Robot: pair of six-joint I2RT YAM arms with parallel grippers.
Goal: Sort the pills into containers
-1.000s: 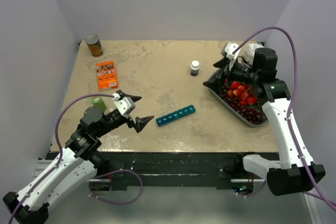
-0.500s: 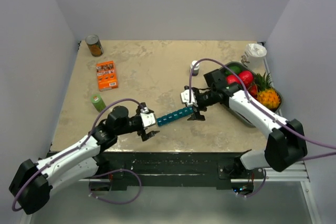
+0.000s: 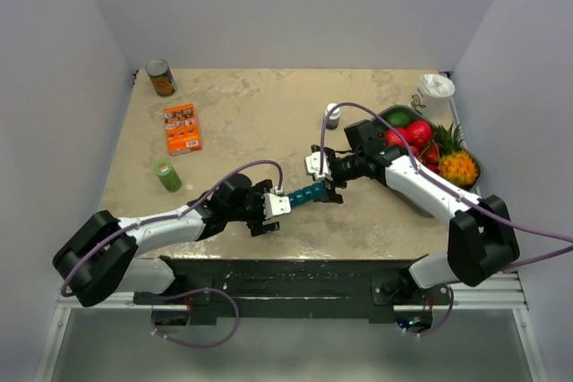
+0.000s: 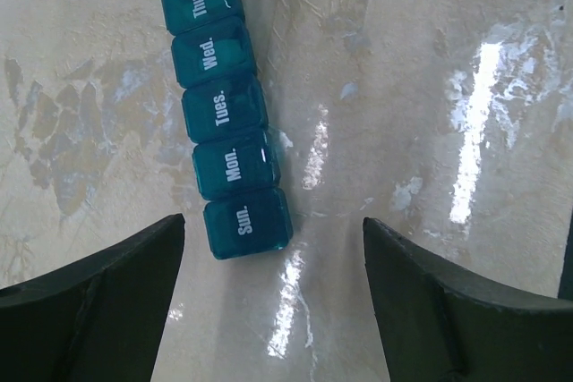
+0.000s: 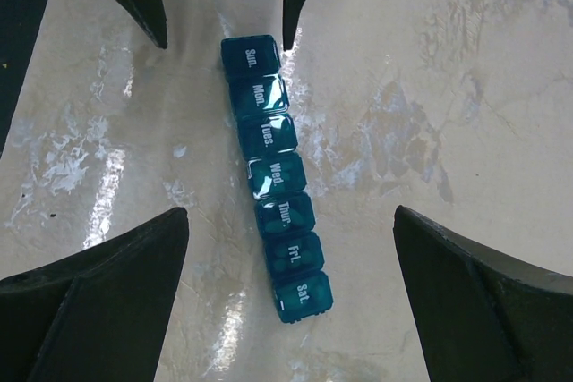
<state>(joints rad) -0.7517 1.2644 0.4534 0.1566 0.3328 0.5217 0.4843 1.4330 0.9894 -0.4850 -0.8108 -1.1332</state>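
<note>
Left gripper and right gripper have closed in on the pill organiser from opposite ends.
On the tan table, both gape wide and empty; the organiser lies flat between them, Sunday end nearest the left.

mottled beige table, teal pill organiser, can, orange box, green roll, small bottle
</note>
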